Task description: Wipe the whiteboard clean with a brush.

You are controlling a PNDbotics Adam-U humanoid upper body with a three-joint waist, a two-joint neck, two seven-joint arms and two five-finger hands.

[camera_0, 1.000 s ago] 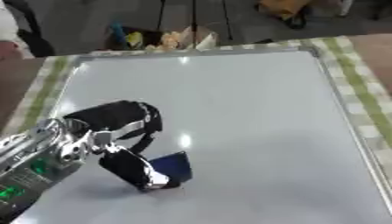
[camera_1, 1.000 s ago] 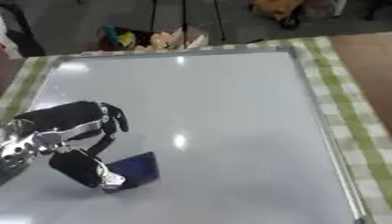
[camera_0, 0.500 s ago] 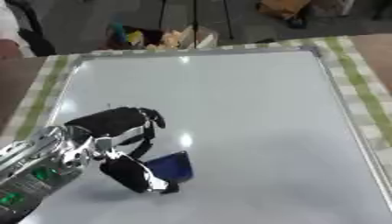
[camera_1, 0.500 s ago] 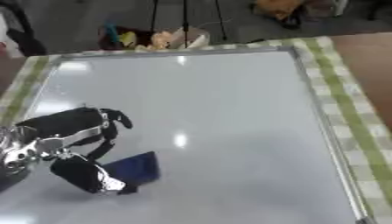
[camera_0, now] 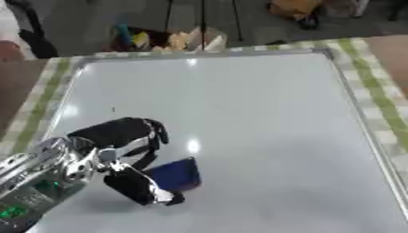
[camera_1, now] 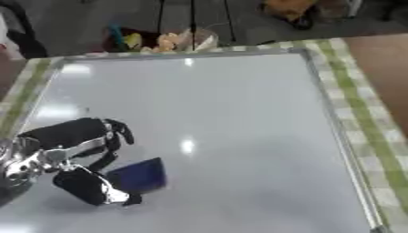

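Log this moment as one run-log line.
left hand: shut on blue brush | brush: on whiteboard, near-left area | right hand: not in view

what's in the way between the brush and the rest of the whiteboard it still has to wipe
Nothing visible. The left hand holds the blue brush near the near-left corner of the whiteboard, and the board's surface beyond shows nothing lying on it, only glare spots.
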